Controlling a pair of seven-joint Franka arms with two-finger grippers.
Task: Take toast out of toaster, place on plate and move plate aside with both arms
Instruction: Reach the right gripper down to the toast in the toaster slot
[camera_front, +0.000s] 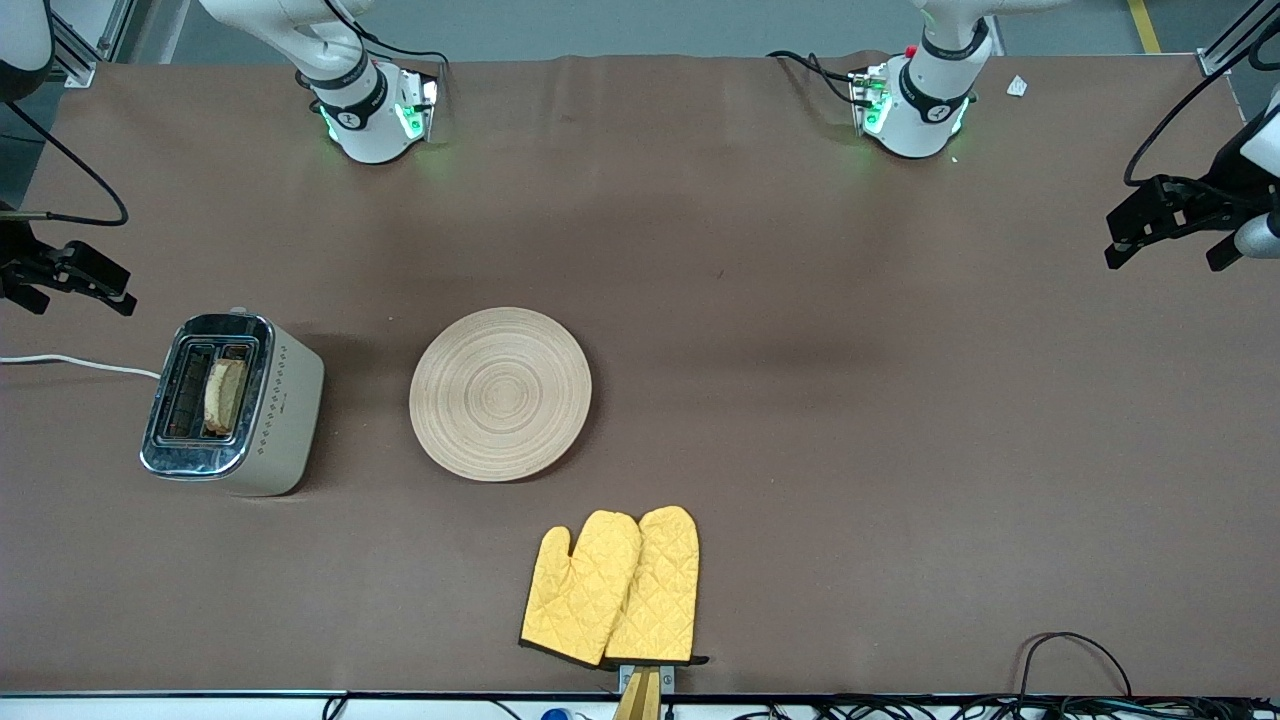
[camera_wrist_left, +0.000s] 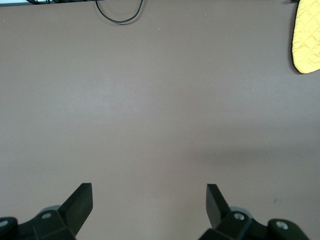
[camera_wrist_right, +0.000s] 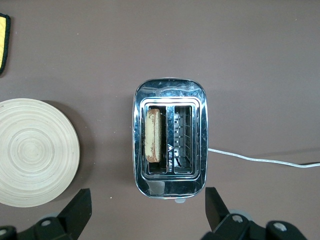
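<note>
Toast (camera_wrist_right: 152, 135) upright in one toaster (camera_wrist_right: 170, 137) slot, plate (camera_wrist_right: 35, 152) beside.

The brown table (camera_front: 800, 400) carries a toaster (camera_front: 235, 405), the plate (camera_front: 500, 393) and seemingly two yellow mitts (camera_front: 615, 590).

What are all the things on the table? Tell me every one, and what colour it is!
toaster: one, cream with a shiny silver top, toward the right arm's end of the table.
toast: one slice, light brown, standing in the toaster slot closer to the plate.
plate: one, pale wooden, round, bare, beside the toaster.
oven mitts: two, yellow, overlapping, nearer the front camera than the plate.
toaster cord: one, white, running from the toaster off the table's end.
table: one, brown cover.
right tool: one, black, open, over the toaster.
left tool: one, black, open, over bare table at the left arm's end.
</note>
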